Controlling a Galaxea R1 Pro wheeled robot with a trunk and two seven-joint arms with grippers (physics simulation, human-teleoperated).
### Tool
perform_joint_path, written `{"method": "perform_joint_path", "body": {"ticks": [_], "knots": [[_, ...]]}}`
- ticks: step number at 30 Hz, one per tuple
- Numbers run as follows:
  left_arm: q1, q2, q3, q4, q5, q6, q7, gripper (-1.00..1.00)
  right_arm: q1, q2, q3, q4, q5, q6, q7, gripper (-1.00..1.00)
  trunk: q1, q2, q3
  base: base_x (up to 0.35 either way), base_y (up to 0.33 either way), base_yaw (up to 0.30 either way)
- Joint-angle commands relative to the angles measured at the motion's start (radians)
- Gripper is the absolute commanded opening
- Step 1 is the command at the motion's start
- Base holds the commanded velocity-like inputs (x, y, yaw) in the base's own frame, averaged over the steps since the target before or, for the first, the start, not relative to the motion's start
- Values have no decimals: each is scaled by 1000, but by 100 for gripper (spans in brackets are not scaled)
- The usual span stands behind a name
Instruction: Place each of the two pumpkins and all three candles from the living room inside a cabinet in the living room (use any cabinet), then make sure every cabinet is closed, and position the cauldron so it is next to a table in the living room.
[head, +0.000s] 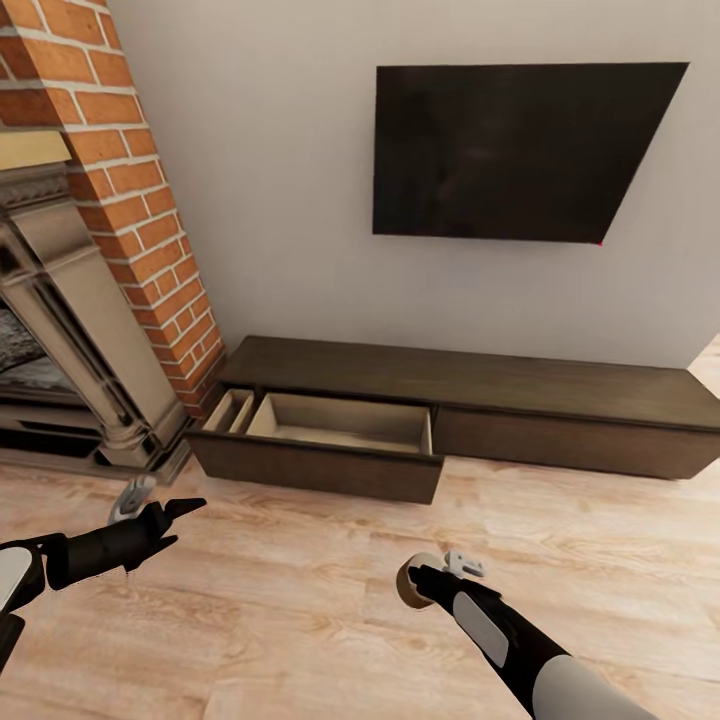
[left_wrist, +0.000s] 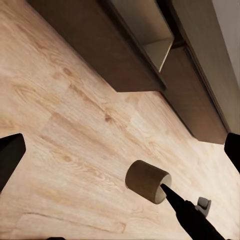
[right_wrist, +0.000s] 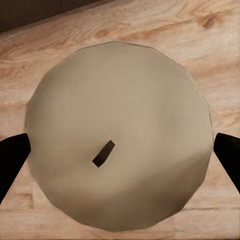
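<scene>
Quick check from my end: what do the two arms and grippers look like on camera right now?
Both arms are glossy black with pale grey panels. The left gripper has slim, pointed black fingers and a small grey bracket at the wrist. The right gripper is black too, with a grey-white bracket beside it and a light grey sleeve further up the arm.

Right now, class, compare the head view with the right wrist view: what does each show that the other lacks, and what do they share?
Head view alone: the brick fireplace, the dark screen on the wall, the low cabinet with one drawer pulled open, and the left gripper, open and empty. Right wrist view alone: the candle's pale flat end with its dark wick. Both: the candle in the right gripper, and the wood floor.
</scene>
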Motion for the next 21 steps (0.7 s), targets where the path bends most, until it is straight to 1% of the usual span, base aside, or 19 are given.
{"method": "perform_joint_path", "body": {"ticks": [1,4,5,6,7,9,15,21], "knots": [[-1,0,1,-1,10,3,10,100,-1,-2,7,-4,-7,4,-8,-100,1,-1,-1,309,71,0],[-1,0,1,-1,9,3,10,100,-1,-5,7,-33,-10,27,-8,-100,1,-1,-1,316,33,0],[-1,0,1,-1,8,3,10,100,-1,-5,5,-53,-11,51,-8,-100,1,-1,-1,321,15,0],[-1,0,1,-1,8,3,10,100,-1,-4,4,-80,-12,101,-8,-100,1,-1,-1,324,8,0],[-1,0,1,-1,7,3,10,100,-2,-3,2,-91,-12,131,-8,-100,1,-1,-1,325,5,0],[-1,1,0,-1,5,3,10,100,-1,-2,0,-103,-12,169,-9,-100,1,-1,-1,327,3,0],[-1,1,-1,-1,4,3,10,100,-2,-3,-6,-111,-22,201,-9,-100,1,-1,-1,329,1,0],[-1,1,-1,-1,3,3,11,100,-1,-5,-6,-112,-24,198,-8,-100,1,-1,-1,330,0,0]]}}
